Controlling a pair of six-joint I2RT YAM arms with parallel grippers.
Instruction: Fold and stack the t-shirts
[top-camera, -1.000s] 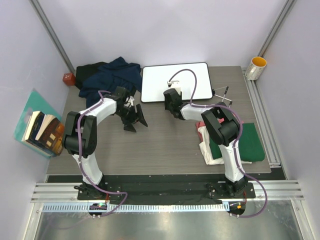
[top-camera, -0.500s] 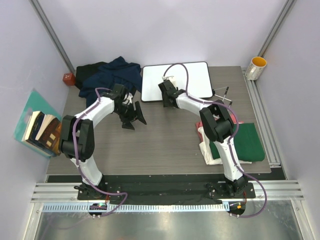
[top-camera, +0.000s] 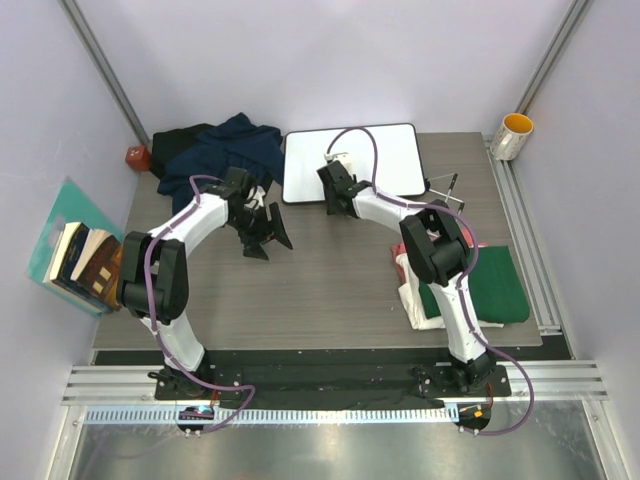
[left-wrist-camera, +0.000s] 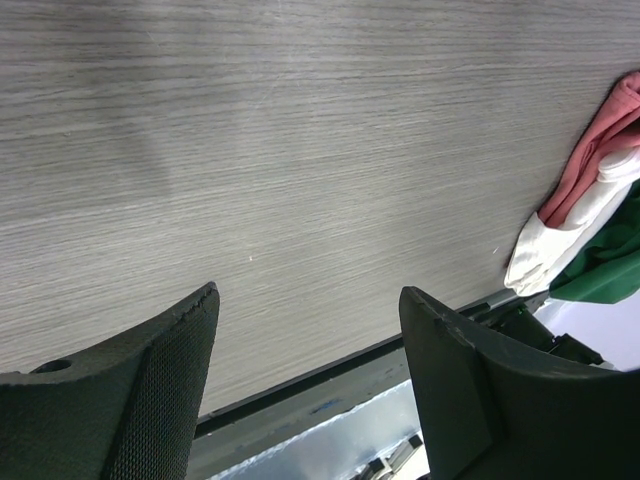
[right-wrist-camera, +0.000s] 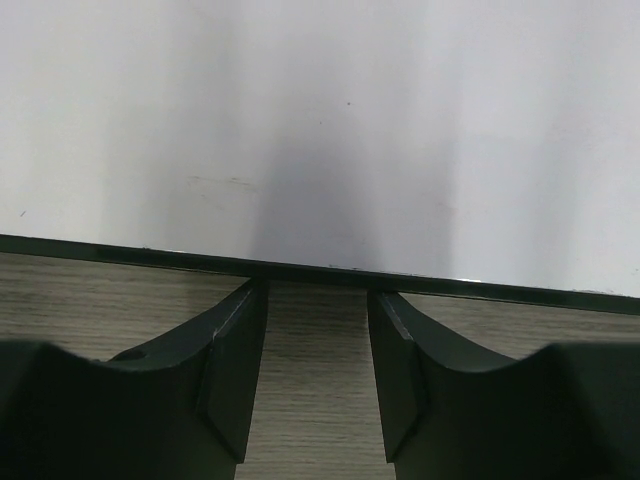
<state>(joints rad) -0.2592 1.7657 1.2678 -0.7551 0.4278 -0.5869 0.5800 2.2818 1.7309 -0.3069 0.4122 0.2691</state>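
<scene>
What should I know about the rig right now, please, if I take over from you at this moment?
Left claw: open, empty, over the table.
Right claw: open, empty, at the whiteboard's near edge.
Done: green shirt, cream-white shirt and pink-red shirt lie stacked at the right.
Left: navy shirt and black shirt, crumpled at far left, to fold and stack.

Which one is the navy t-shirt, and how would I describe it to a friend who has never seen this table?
Find the white board lying flat at the back of the table. Left of it, in the far left corner, sits a crumpled dark heap; the navy t-shirt is its bluish top layer, spread over the black t-shirt, which peeks out behind.
</scene>
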